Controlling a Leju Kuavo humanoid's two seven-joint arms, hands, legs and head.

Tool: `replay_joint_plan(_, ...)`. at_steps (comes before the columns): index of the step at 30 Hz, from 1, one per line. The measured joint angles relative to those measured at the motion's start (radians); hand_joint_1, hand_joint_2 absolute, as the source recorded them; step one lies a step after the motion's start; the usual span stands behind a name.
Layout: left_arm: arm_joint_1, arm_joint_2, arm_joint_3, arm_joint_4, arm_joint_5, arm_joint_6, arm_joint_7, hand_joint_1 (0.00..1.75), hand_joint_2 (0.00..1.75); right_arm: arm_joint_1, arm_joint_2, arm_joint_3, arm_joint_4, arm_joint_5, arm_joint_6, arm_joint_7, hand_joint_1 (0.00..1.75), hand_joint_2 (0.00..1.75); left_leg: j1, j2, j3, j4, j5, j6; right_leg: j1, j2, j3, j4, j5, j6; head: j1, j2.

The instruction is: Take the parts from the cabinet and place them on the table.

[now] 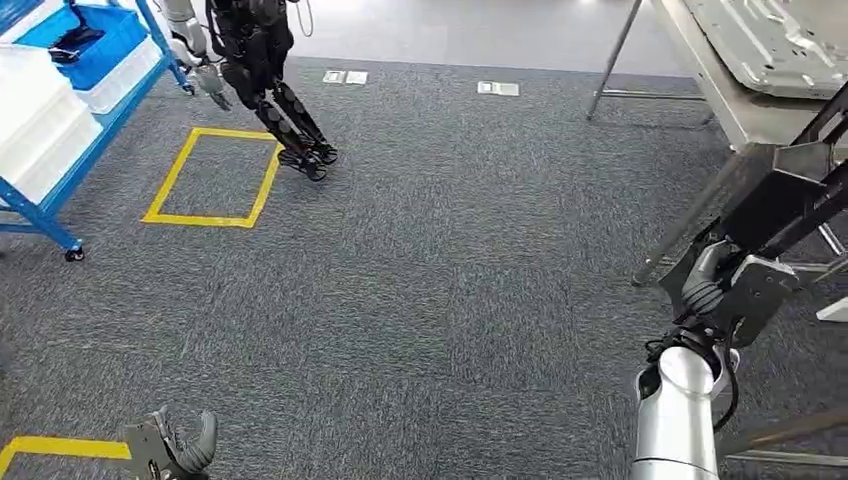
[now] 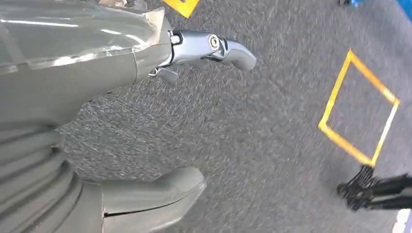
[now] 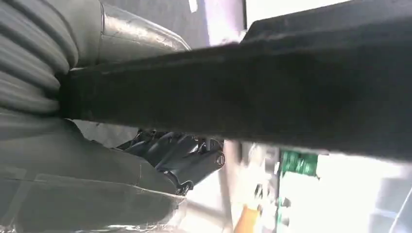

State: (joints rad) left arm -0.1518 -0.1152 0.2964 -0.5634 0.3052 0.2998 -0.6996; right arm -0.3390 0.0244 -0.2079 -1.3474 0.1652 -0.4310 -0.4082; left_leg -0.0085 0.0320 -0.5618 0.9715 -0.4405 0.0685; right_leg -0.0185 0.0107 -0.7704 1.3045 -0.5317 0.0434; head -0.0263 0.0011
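A long black metal part [image 1: 790, 195] hangs in the grip of my right hand [image 1: 735, 290], at the right beside the metal table [image 1: 740, 110]. In the right wrist view the black part [image 3: 272, 92] runs across the picture, and my right hand [image 3: 97, 160] has its dark fingers [image 3: 184, 155] curled under it. My left hand [image 1: 175, 450] hangs low at the front left over the carpet, fingers apart and empty. In the left wrist view the left hand [image 2: 121, 63] has nothing between its thumb [image 2: 160, 194] and fingers. The blue cabinet [image 1: 60, 110] with white bins stands at the far left.
A pale sheet-metal part [image 1: 780, 40] lies on the table. Another humanoid robot [image 1: 260, 70] stands by the cabinet, next to a yellow tape square [image 1: 215, 175] on the grey carpet. The table's slanted legs [image 1: 690, 220] reach the floor near my right arm.
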Motion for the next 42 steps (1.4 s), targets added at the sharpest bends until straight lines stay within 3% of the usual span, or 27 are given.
replay_joint_plan(1,0.000,-0.002,0.000,0.000,-0.005,0.000,0.001,0.00,1.75,0.001,-0.002,-0.002,0.003,0.000,-0.004,0.001,1.75,1.75,0.000,0.013,0.000,0.001,-0.001,-0.001,-0.004,-0.003,0.022,-0.037,0.017,0.012,0.000,0.000)
replay_joint_plan(3,-0.001,-0.006,0.001,-0.002,-0.016,0.000,0.002,0.00,1.75,-0.001,-0.006,-0.005,0.003,0.001,-0.007,0.002,1.75,1.75,0.002,0.034,0.000,0.006,-0.005,-0.007,-0.007,-0.025,0.119,-0.207,0.076,0.034,0.000,0.000)
replay_joint_plan(4,-0.001,-0.007,0.001,-0.004,-0.023,0.000,0.003,0.00,1.75,-0.003,-0.008,-0.006,0.003,0.002,-0.008,0.002,1.75,1.75,0.001,0.043,0.000,0.013,-0.010,-0.014,-0.007,-0.067,0.176,-0.304,0.097,0.039,0.003,0.000)
replay_joint_plan(5,-0.001,-0.005,0.001,-0.007,-0.028,0.005,0.004,0.00,1.75,-0.004,-0.009,-0.006,0.005,0.002,-0.010,0.002,1.75,1.75,-0.008,0.051,-0.003,0.018,-0.017,-0.022,0.001,-0.081,0.185,-0.307,0.094,0.026,0.004,0.000)
replay_joint_plan(6,-0.003,-0.006,0.001,-0.008,-0.037,0.013,0.004,0.00,1.75,-0.004,-0.010,-0.008,0.005,0.006,-0.015,0.001,1.75,1.75,-0.008,0.058,-0.003,0.022,-0.019,-0.026,0.001,-0.062,0.180,-0.312,0.098,0.012,0.001,0.000)
replay_joint_plan(9,-0.006,-0.013,0.001,-0.008,-0.056,0.016,0.004,0.00,1.75,-0.004,-0.016,-0.014,0.006,0.013,-0.021,-0.001,1.75,1.75,-0.004,0.083,0.000,0.022,-0.021,-0.037,0.002,-0.034,0.175,-0.312,0.104,-0.009,0.001,0.000)
replay_joint_plan(12,-0.006,-0.014,-0.003,-0.007,-0.079,0.008,0.002,0.00,1.75,-0.003,-0.016,-0.013,0.005,0.009,-0.009,-0.005,1.75,1.75,0.010,-0.012,-0.051,0.147,-0.110,-0.055,-0.005,-0.008,0.175,-0.314,0.108,-0.023,-0.010,0.000)
replay_joint_plan(14,-0.004,-0.015,-0.005,-0.005,-0.086,0.007,0.003,0.00,1.75,0.002,-0.014,-0.009,0.001,0.024,-0.009,-0.003,1.75,1.75,0.012,-0.027,-0.124,0.300,-0.176,-0.058,-0.001,0.013,0.173,-0.314,0.109,-0.026,-0.012,0.000)
replay_joint_plan(15,-0.003,-0.015,-0.006,-0.005,-0.086,0.005,0.004,0.00,1.75,0.009,-0.013,-0.008,-0.002,0.038,-0.013,0.003,1.75,1.75,0.012,-0.030,-0.144,0.335,-0.181,-0.057,0.002,0.023,0.172,-0.313,0.111,-0.029,-0.013,0.000)
replay_joint_plan(16,-0.003,-0.015,-0.006,-0.005,-0.087,0.001,0.008,0.00,1.75,0.016,-0.013,-0.005,-0.009,0.059,-0.017,0.014,1.75,1.75,0.012,-0.031,-0.143,0.325,-0.162,-0.054,0.003,0.034,0.173,-0.313,0.111,-0.029,-0.012,0.000)
replay_joint_plan(17,-0.003,-0.014,-0.006,-0.005,-0.087,-0.007,0.013,0.00,1.75,0.024,-0.013,-0.001,-0.021,0.086,-0.022,0.025,1.75,1.75,0.012,-0.036,-0.113,0.259,-0.115,-0.048,0.004,0.048,0.173,-0.313,0.111,-0.029,-0.012,0.000)
replay_joint_plan(18,-0.003,-0.014,-0.006,-0.005,-0.087,-0.014,0.015,0.00,1.75,0.028,-0.012,0.003,-0.030,0.105,-0.025,0.033,1.75,1.75,0.012,-0.044,-0.074,0.181,-0.071,-0.043,0.004,0.059,0.174,-0.312,0.111,-0.028,-0.013,0.000)
replay_joint_plan(19,-0.003,-0.014,-0.006,-0.005,-0.087,-0.021,0.016,0.00,1.75,0.030,-0.012,0.008,-0.041,0.124,-0.027,0.040,1.75,1.75,0.012,-0.071,-0.023,0.084,-0.026,-0.036,0.003,0.070,0.176,-0.312,0.112,-0.027,-0.013,0.000)
replay_joint_plan(20,-0.004,-0.013,-0.006,-0.005,-0.087,-0.028,0.017,0.00,1.75,0.033,-0.011,0.011,-0.051,0.138,-0.029,0.046,1.75,1.75,0.013,-0.112,-0.001,0.043,-0.033,-0.031,0.004,0.078,0.174,-0.312,0.114,-0.023,-0.011,0.000)
replay_joint_plan(24,-0.005,-0.013,-0.010,-0.004,-0.100,-0.037,0.023,0.00,1.75,0.051,-0.013,0.015,-0.098,0.181,-0.032,0.072,1.75,1.75,0.000,-0.074,-0.002,0.031,-0.023,-0.020,-0.004,0.113,0.160,-0.320,0.128,0.000,-0.014,0.000)
replay_joint_plan(25,-0.006,-0.018,-0.011,-0.004,-0.106,-0.039,0.023,0.00,1.75,0.056,-0.016,0.015,-0.112,0.186,-0.032,0.076,1.75,1.75,0.011,-0.058,0.003,0.012,-0.010,-0.009,-0.006,0.099,0.149,-0.308,0.121,0.001,-0.014,0.000)
replay_joint_plan(27,-0.005,-0.017,-0.011,-0.003,-0.108,-0.039,0.024,0.00,1.75,0.056,-0.019,0.015,-0.127,0.192,-0.032,0.078,1.75,1.75,0.007,-0.042,0.005,0.004,-0.004,0.000,0.004,0.026,0.106,-0.220,0.069,-0.007,-0.003,0.000)
replay_joint_plan(29,-0.001,-0.019,-0.011,-0.001,-0.108,-0.041,0.024,0.00,1.75,0.063,-0.020,0.015,-0.134,0.193,-0.032,0.081,1.75,1.75,0.002,-0.015,0.001,0.005,-0.004,0.001,0.002,0.006,0.028,-0.048,0.003,-0.011,0.000,0.000)
replay_joint_plan(30,0.000,-0.019,-0.011,0.001,-0.108,-0.045,0.025,0.00,1.75,0.070,-0.021,0.015,-0.135,0.193,-0.032,0.083,1.75,1.75,0.002,-0.004,0.000,0.005,-0.005,0.001,0.001,0.002,0.006,0.002,-0.008,-0.005,0.000,0.000)
replay_joint_plan(31,0.000,-0.019,-0.011,0.002,-0.108,-0.046,0.025,0.00,1.75,0.076,-0.022,0.015,-0.138,0.192,-0.032,0.084,1.75,1.75,0.002,0.005,-0.001,0.005,-0.005,0.001,0.000,0.000,0.009,0.000,-0.004,0.001,0.001,0.000)
replay_joint_plan(33,0.000,-0.019,-0.011,0.005,-0.108,-0.050,0.026,0.00,1.75,0.083,-0.024,0.015,-0.145,0.187,-0.032,0.084,1.75,1.75,0.002,0.029,0.000,0.007,-0.006,-0.002,-0.003,-0.013,0.091,-0.143,0.050,0.023,0.002,0.000)
replay_joint_plan(34,0.000,-0.019,-0.011,0.005,-0.108,-0.054,0.026,0.00,1.75,0.084,-0.026,0.014,-0.151,0.184,-0.032,0.083,1.75,1.75,0.002,0.038,0.000,0.009,-0.009,-0.005,-0.003,-0.035,0.145,-0.240,0.079,0.030,0.002,0.000)
replay_joint_plan(35,0.000,-0.019,-0.011,0.006,-0.108,-0.059,0.026,0.00,1.75,0.084,-0.027,0.014,-0.157,0.181,-0.032,0.082,1.75,1.75,-0.004,0.047,-0.001,0.015,-0.013,-0.012,0.000,-0.085,0.186,-0.319,0.087,0.026,0.005,0.000)
replay_joint_plan(37,0.001,-0.018,-0.011,0.007,-0.108,-0.064,0.026,0.00,1.75,0.092,-0.028,0.013,-0.165,0.178,-0.032,0.081,1.75,1.75,-0.009,0.062,-0.002,0.020,-0.019,-0.020,0.005,-0.061,0.190,-0.318,0.096,0.005,0.000,0.000)
replay_joint_plan(39,0.001,-0.019,-0.011,0.008,-0.108,-0.067,0.026,0.00,1.75,0.102,-0.032,0.008,-0.171,0.178,-0.032,0.081,1.75,1.75,-0.006,0.082,0.002,0.019,-0.019,-0.027,0.008,-0.039,0.186,-0.319,0.100,-0.004,0.000,0.000)
replay_joint_plan(40,0.000,-0.019,-0.011,0.008,-0.108,-0.068,0.026,0.00,1.75,0.103,-0.032,0.008,-0.175,0.178,-0.032,0.081,1.75,1.75,-0.003,0.076,-0.002,0.024,-0.028,-0.036,-0.003,-0.029,0.188,-0.323,0.105,-0.012,0.001,0.000)
replay_joint_plan(42,0.001,-0.018,-0.011,0.009,-0.109,-0.073,0.026,0.00,1.75,0.103,-0.032,0.006,-0.182,0.179,-0.032,0.079,1.75,1.75,0.006,-0.008,-0.028,0.098,-0.083,-0.047,-0.005,-0.012,0.188,-0.322,0.106,-0.018,-0.009,0.000)
